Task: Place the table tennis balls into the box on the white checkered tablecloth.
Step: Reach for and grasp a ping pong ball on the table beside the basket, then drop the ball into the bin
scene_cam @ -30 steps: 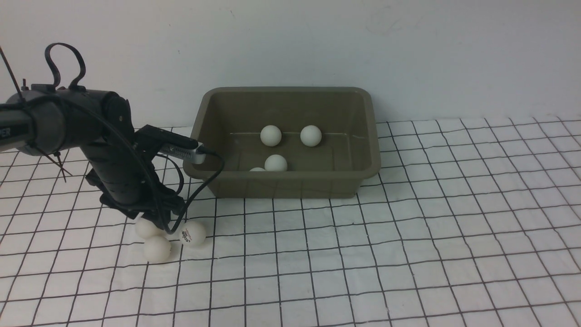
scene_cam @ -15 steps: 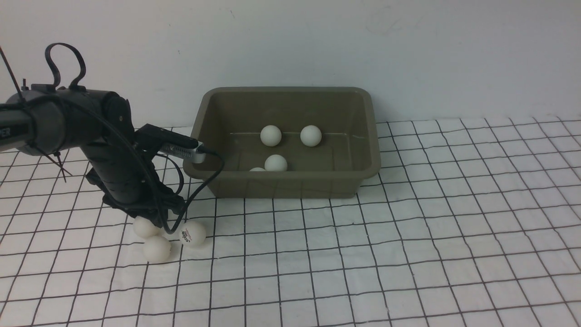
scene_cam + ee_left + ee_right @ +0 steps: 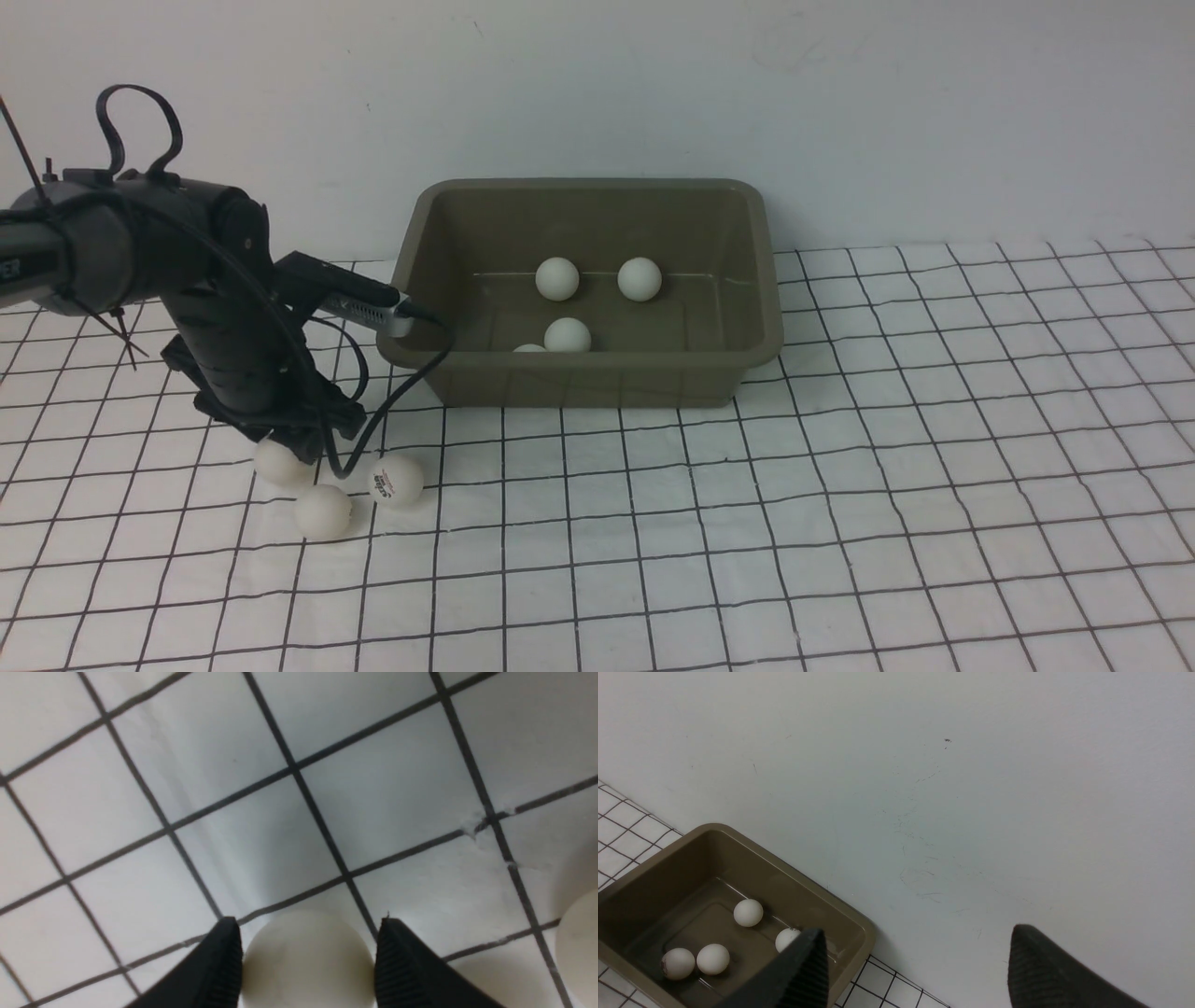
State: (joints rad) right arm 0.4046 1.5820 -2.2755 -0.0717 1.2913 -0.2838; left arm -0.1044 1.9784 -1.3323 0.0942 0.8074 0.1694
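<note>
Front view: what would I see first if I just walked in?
A big olive-green box sits on the checkered tablecloth with four white balls inside. On the left, the left tool pinches one ball, and two more balls lie on the cloth beside it.

A plain pale wall (image 3: pixel 887 103) fills the upper part of the front view. The right wrist view shows faint scratches (image 3: pixel 920 877) and one small dark speck (image 3: pixel 947 740) on it. Soft, even light.
</note>
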